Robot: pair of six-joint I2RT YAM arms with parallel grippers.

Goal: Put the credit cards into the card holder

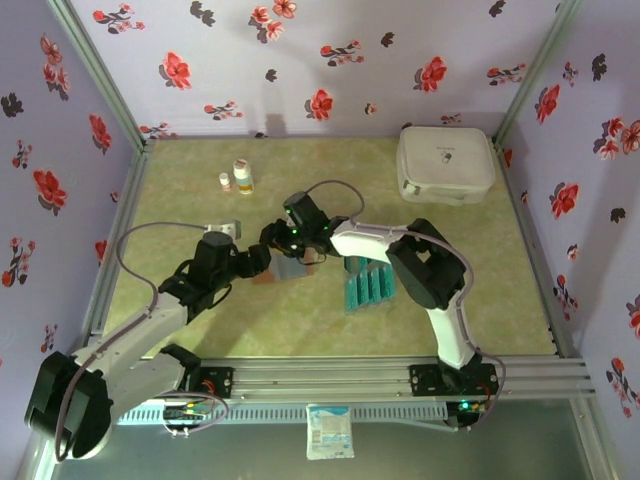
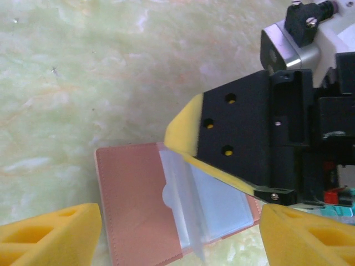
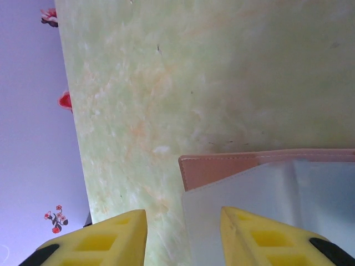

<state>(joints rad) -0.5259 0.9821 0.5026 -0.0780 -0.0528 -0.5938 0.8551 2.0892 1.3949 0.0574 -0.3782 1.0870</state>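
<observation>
The card holder [image 2: 130, 199] is laid open on the table [image 1: 480, 300], a little left of the middle. Its reddish-brown cover is underneath and its clear pocket leaves [image 2: 222, 202] are turned up. The credit cards [image 1: 367, 285] are seen as a teal row just to its right, apart from it and touched by neither gripper. Whether they lie flat or stand on edge cannot be told.

The left gripper [image 2: 180, 221] is held over the holder with its jaws wide apart and nothing between them. The right gripper [image 3: 183, 221] is only part open and grips nothing. One yellow pad [image 2: 186, 124] is held above a pocket leaf, not pinning it.

The cards are judged light, thin, stiff and slick, so a pinch across the long edges or at one free end is thought best. The holder is judged soft and light, likely to slide or fold shut when pushed. It is best steadied at the cover's edge while a card is fed into a pocket mouth. The leaves look flimsy and easily creased.
</observation>
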